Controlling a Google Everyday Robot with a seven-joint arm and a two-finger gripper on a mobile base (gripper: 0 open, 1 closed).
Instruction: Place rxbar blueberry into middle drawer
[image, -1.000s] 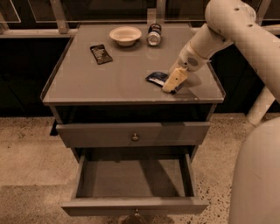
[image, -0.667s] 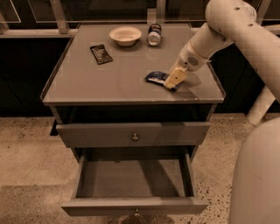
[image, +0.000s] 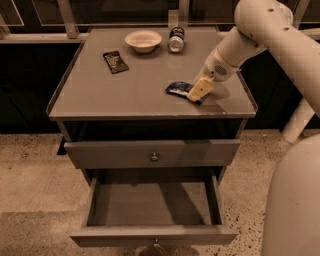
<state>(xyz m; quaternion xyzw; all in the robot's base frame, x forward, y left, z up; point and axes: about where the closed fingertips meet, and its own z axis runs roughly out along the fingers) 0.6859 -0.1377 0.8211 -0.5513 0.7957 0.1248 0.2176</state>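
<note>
The rxbar blueberry (image: 178, 89), a dark blue wrapper with white patches, lies flat on the cabinet top toward its front right. My gripper (image: 199, 90) comes down from the right on the white arm and sits on the bar's right end, shut on it, with the bar still resting on the top. The middle drawer (image: 154, 234) is pulled wide open below, its grey inside bare. Its knob shows at the bottom edge of the view.
A small black packet (image: 115, 61), a white bowl (image: 143, 40) and a can lying on its side (image: 175, 39) are at the back of the cabinet top (image: 100, 95). The top drawer (image: 154, 156) is nearly shut. The robot's white body (image: 295, 200) fills the right side.
The gripper and bar have barely moved; the bar has shifted a touch to the left. The drawers are as before.
</note>
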